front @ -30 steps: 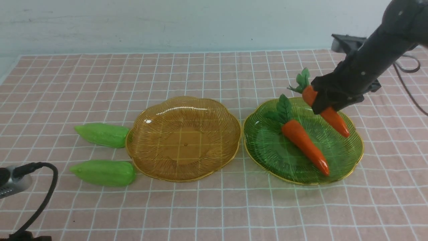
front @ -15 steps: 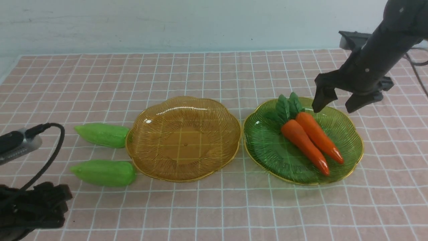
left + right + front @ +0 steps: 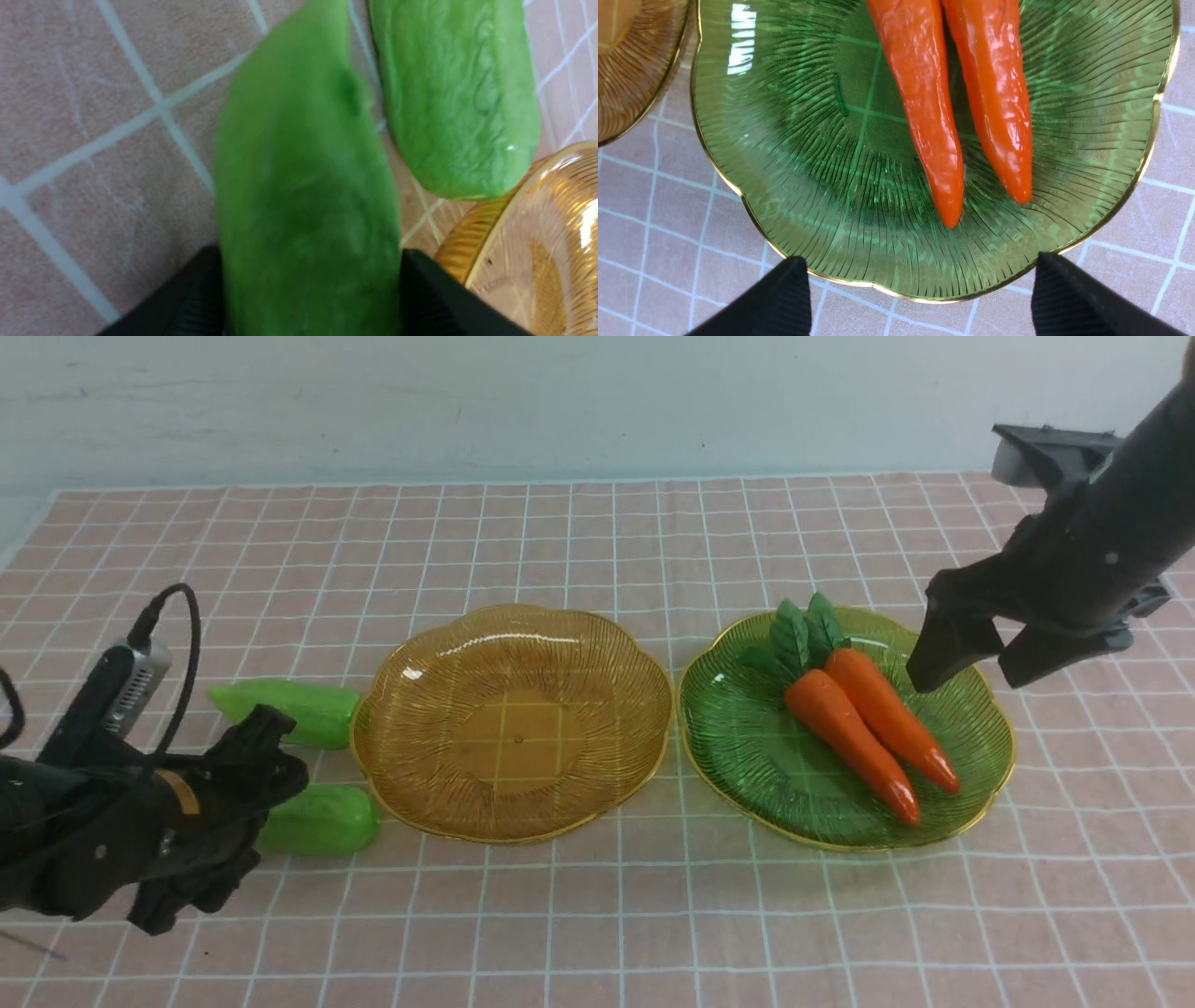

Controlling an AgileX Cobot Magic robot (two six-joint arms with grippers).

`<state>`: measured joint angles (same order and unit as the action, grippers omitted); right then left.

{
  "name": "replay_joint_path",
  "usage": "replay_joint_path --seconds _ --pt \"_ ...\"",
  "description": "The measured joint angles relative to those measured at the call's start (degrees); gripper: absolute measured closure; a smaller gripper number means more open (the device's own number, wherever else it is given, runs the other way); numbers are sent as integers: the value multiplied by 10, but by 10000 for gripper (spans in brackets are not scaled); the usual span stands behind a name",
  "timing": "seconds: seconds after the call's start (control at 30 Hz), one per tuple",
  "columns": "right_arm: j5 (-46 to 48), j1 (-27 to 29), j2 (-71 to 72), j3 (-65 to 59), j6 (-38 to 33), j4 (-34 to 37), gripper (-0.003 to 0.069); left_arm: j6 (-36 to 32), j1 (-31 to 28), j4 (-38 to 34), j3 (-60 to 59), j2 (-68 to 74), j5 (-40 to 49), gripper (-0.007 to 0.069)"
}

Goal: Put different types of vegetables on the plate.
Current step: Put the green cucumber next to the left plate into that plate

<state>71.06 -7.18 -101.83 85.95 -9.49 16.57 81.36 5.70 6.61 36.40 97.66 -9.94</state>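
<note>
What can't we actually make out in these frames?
Near gourd: front view, left gripper covers its pointed end; left wrist view is blurred, so whether the jaws touch it is unclear.
Far gourd: left wrist view, cut off by the frame edge.
Carrots: right wrist view, leafy tops cut off by the frame edge.

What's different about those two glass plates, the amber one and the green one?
Colour: the amber plate is brownish-yellow, the green plate is green. Load: the green plate holds two carrots side by side; the amber plate holds nothing. Both are ribbed, scalloped and gold-rimmed.
</note>
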Motion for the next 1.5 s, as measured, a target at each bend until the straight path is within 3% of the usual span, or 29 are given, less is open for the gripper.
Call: replay_joint_path --seconds 0.13,0.3,0.53,0.7,1.03,1.33,1.5 --pt "0 0 0 0 0 0 81 -2 0 26 1 -1 4 260" --pt "0 0 0 0 0 0 81 -7 0 94 -1 -30 26 309" --pt "0 0 0 0 0 1 81 8 10 272 44 -141 70 314" --pt "0 0 0 0 0 1 81 30 64 343 106 -132 162 314" --pt "0 0 0 0 0 1 81 5 157 354 232 -20 251 292" --pt "0 0 0 0 0 1 81 -16 130 321 295 31 269 142" --pt "0 0 0 0 0 1 81 -18 109 274 306 31 279 120"
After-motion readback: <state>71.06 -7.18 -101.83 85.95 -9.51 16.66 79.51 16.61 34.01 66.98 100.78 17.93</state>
